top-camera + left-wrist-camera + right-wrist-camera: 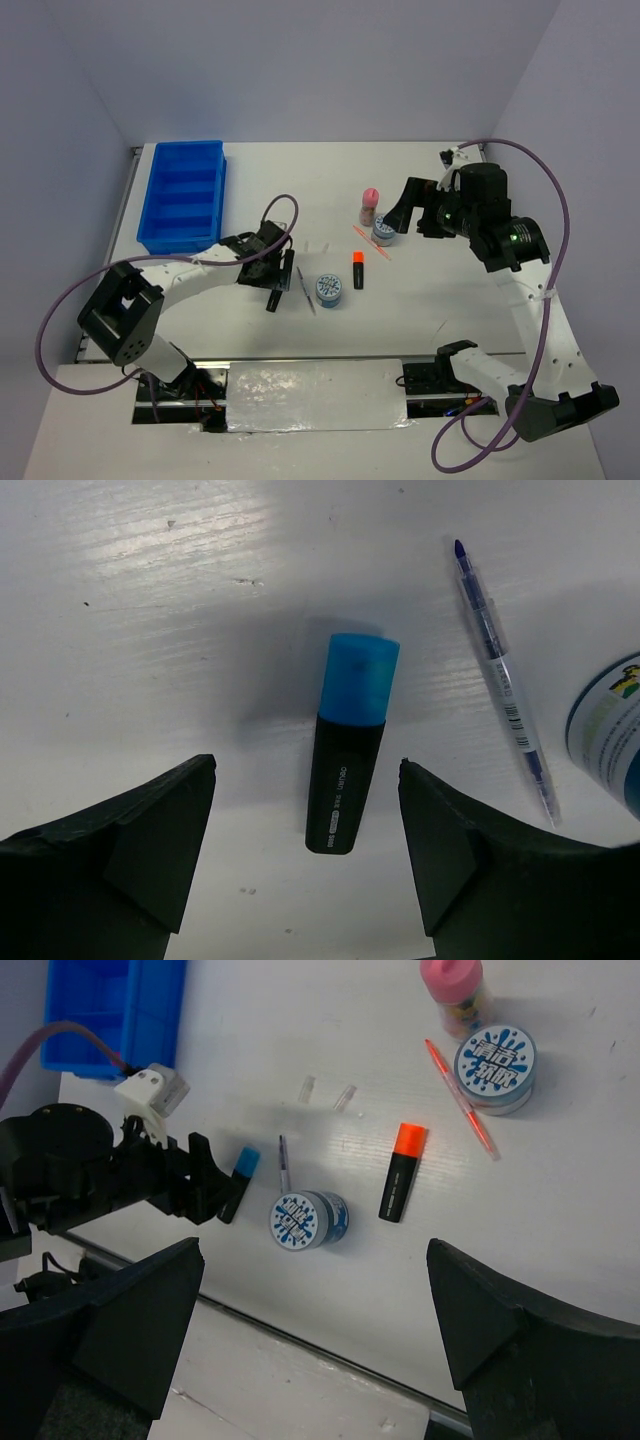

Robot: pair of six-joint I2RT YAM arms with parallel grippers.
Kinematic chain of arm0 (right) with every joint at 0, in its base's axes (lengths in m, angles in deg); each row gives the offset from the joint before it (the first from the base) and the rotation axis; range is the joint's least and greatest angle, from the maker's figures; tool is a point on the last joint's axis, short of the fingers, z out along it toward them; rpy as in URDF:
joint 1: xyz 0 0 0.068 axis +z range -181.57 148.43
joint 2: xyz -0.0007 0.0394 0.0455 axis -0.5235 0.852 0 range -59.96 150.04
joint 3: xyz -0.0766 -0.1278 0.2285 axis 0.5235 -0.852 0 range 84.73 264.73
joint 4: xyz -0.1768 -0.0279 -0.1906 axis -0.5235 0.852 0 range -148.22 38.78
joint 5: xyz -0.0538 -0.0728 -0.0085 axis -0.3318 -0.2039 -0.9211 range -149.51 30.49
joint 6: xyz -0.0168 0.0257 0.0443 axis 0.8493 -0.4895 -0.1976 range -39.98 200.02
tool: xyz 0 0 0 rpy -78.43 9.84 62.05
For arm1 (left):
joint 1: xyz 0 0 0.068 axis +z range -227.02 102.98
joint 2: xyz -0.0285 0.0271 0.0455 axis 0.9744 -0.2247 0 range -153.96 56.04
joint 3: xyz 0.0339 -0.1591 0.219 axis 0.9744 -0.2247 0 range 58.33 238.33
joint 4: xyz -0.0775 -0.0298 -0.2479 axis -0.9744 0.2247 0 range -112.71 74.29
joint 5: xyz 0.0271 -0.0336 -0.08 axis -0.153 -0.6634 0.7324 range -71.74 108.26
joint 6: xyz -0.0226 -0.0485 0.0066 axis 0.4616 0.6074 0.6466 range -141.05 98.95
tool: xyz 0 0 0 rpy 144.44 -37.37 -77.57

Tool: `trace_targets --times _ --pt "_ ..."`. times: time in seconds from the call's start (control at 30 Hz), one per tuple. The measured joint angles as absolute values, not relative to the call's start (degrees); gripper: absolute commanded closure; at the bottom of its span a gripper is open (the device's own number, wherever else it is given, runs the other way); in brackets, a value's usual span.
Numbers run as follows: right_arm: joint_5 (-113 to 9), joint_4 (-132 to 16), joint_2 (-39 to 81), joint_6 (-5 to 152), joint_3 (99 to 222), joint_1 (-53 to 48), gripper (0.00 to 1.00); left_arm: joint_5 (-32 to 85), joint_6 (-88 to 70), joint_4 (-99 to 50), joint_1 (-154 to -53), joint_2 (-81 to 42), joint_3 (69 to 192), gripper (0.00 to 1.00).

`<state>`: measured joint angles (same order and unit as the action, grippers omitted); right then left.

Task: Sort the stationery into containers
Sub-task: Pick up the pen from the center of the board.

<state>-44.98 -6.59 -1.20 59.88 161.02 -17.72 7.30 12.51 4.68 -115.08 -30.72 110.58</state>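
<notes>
The blue tray (182, 195) stands at the far left. My left gripper (274, 285) is open, low over a blue-capped highlighter (350, 745) that lies flat between its fingers (150, 860), untouched. A thin grey pen (500, 675) and a blue-white tub (610, 735) lie just right of it. An orange-capped highlighter (357, 270), an orange stick (372, 242), a second tub (384, 230) and a pink-capped tube (369, 205) sit mid-table. My right gripper (418, 215) is open and empty, high above them. No pink highlighter shows.
Two small clear bits (308, 1087) lie on the table between the tray (115, 1005) and the tube (455, 982). The left arm's purple cable (60, 310) loops at the left. A walled corner encloses the table's far side.
</notes>
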Motion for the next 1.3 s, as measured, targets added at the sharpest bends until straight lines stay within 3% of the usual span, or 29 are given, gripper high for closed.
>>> trace_targets --times 0.27,0.4,0.5,0.53,0.6,0.87,1.07,1.3 --pt "-42.9 -7.7 -1.9 59.0 158.3 -17.7 0.00 4.5 15.5 1.3 -117.1 -32.9 107.0 0.27" --pt "-42.5 -8.1 -2.2 58.7 158.2 -17.7 0.00 2.8 17.0 -0.1 -117.3 -33.6 106.6 0.40" --pt "-42.4 -8.2 -2.6 58.6 158.2 -17.7 0.00 1.6 18.5 -1.2 -117.3 -33.6 106.3 0.67" --pt "-42.3 -8.2 -2.7 58.6 158.2 -17.7 0.00 1.3 18.5 -1.5 -117.3 -33.6 106.2 0.84" --pt "-42.3 -8.2 -2.9 58.6 158.2 -17.7 0.00 0.8 19.0 -1.5 -117.3 -33.5 106.2 1.00" --pt "-42.4 -8.2 -3.5 58.7 158.2 -17.7 0.00 1.8 22.2 4.3 -110.1 -23.8 110.4 1.00" --pt "-42.1 -8.7 -4.0 58.6 157.4 -17.7 0.00 8.8 31.9 -7.5 -86.3 -11.9 113.7 0.99" --pt "-41.5 -9.0 -3.9 58.6 157.5 -17.7 0.00 14.5 48.3 -16.9 -68.8 -18.5 109.5 0.96"
